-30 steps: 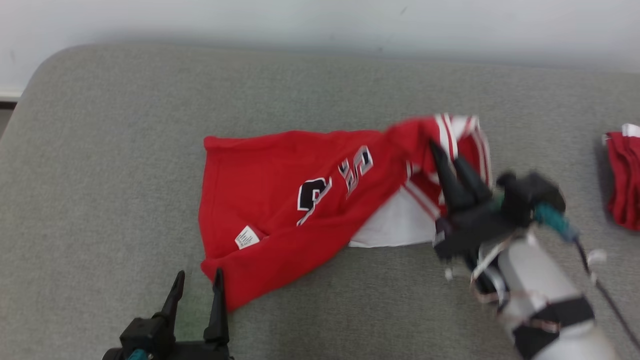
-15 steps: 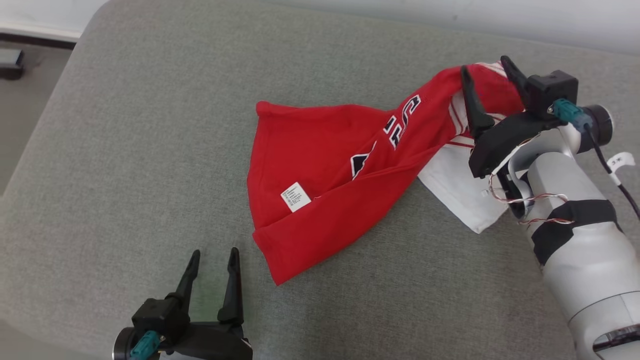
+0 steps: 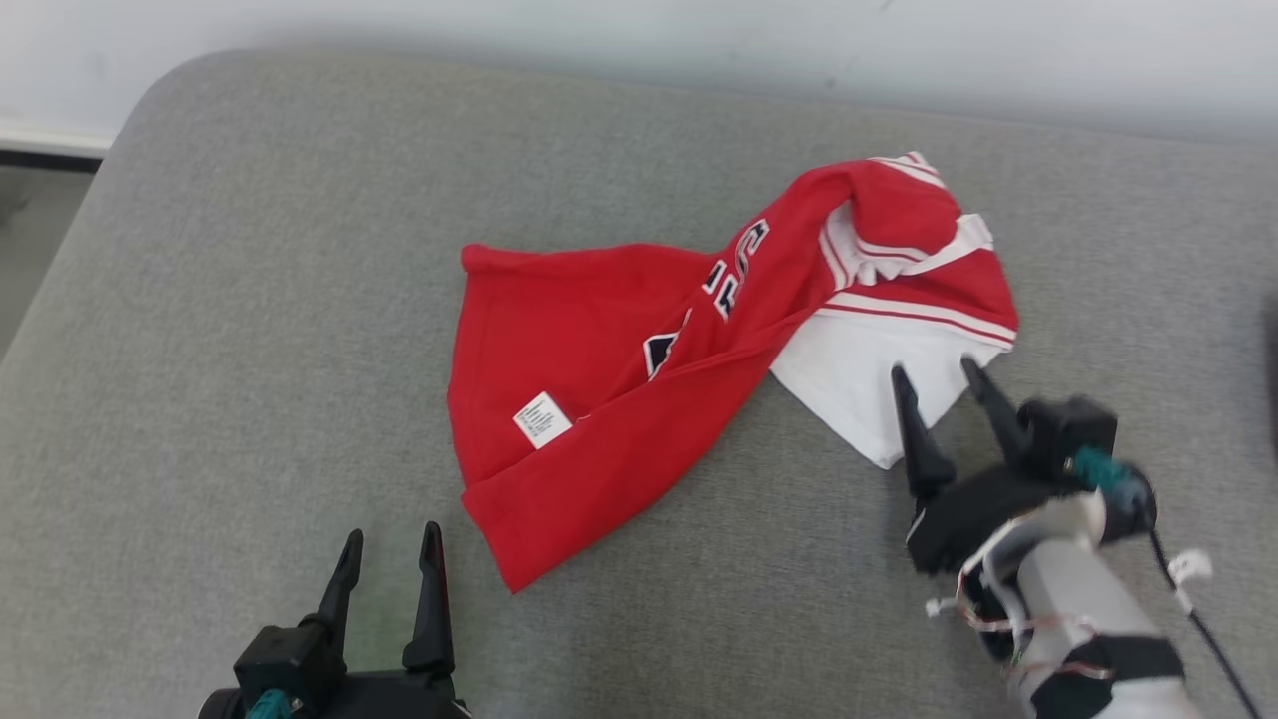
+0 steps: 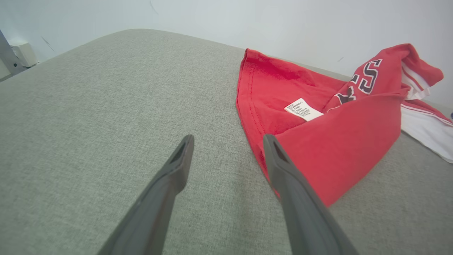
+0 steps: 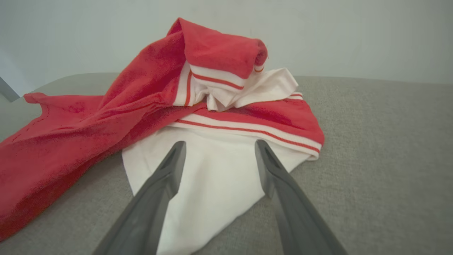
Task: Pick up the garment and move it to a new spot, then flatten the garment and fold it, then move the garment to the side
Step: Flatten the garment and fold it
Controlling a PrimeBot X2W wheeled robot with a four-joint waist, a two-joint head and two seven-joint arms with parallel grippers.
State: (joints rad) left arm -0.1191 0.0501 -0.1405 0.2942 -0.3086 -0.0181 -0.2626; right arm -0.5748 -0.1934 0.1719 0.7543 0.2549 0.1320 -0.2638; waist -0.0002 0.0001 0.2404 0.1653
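A red garment with white trim is shown lying crumpled and twisted near the middle of a grey upholstered surface, its far right end bunched into a hump and a white panel spread toward the robot. The right gripper is held empty with its fingers spread, the tips at the near edge of that white panel. The left gripper is likewise spread and empty, just beside the garment's near red corner. Trouble is judged likely if only one layer is pinched: the twist could be tightened rather than flattened, or the bunched end dragged across the rest. The soft cover could also be caught along with the cloth. The surface is woven grey with a rounded left corner. A plain pale wall is set behind it, with a dark skirting strip at far left.
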